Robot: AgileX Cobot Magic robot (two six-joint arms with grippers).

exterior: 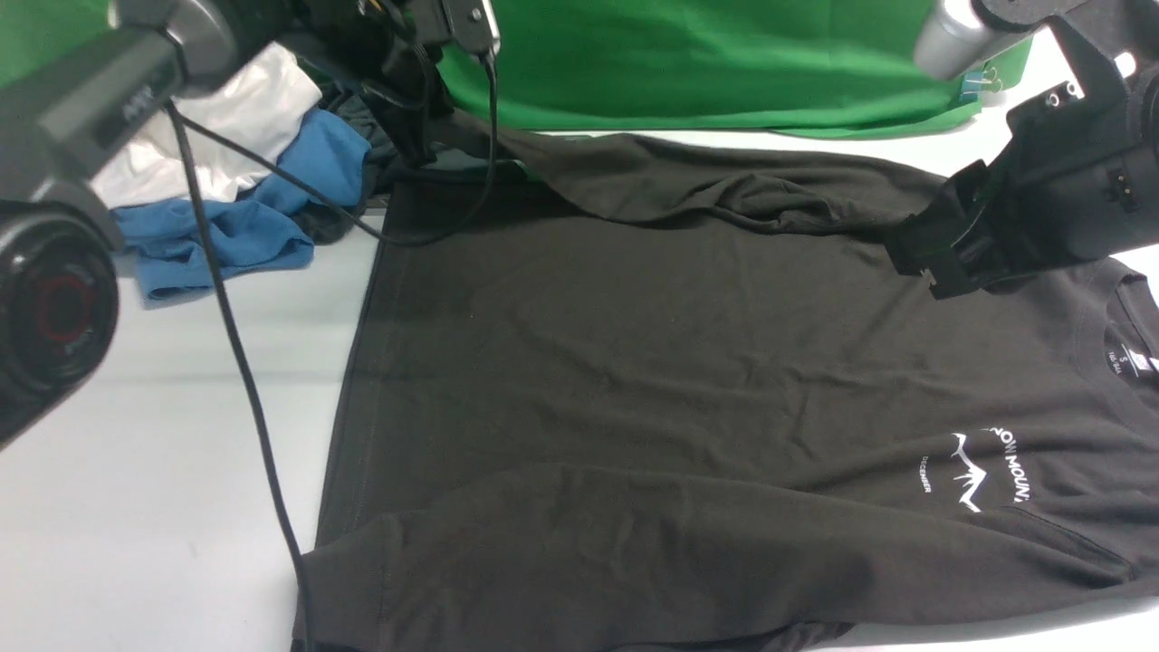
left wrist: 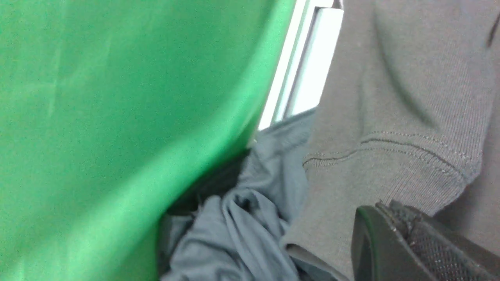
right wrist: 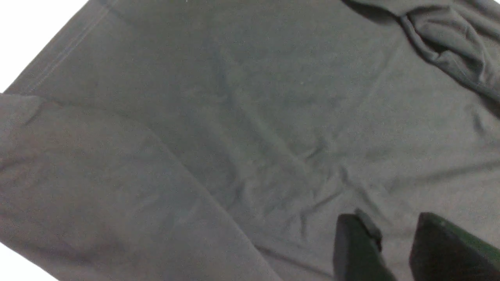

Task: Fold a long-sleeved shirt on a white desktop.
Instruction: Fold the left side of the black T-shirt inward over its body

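Observation:
The long-sleeved shirt [exterior: 634, 362] lies spread face up on the white desktop [exterior: 136, 453], collar to the right and white logo [exterior: 982, 471] near the right edge. Its near sleeve [exterior: 679, 552] is folded across the front. The far sleeve [exterior: 706, 190] runs along the back toward my left gripper [exterior: 418, 145]. In the left wrist view that gripper [left wrist: 384, 212] is shut, its tips pressed together at the ribbed cuff [left wrist: 390, 171]. My right gripper [exterior: 937, 258] hovers over the far shoulder. In the right wrist view it [right wrist: 386, 220] stands part open high above the shirt [right wrist: 254, 117], nothing between its fingers.
A blue garment [exterior: 244, 217] and a white garment [exterior: 235, 118] are heaped at the back left, beside the cuff. A grey-blue cloth [left wrist: 242, 226] bunches against the green backdrop [exterior: 706, 63]. My left arm's black cable [exterior: 244, 362] trails over the desktop beside the hem.

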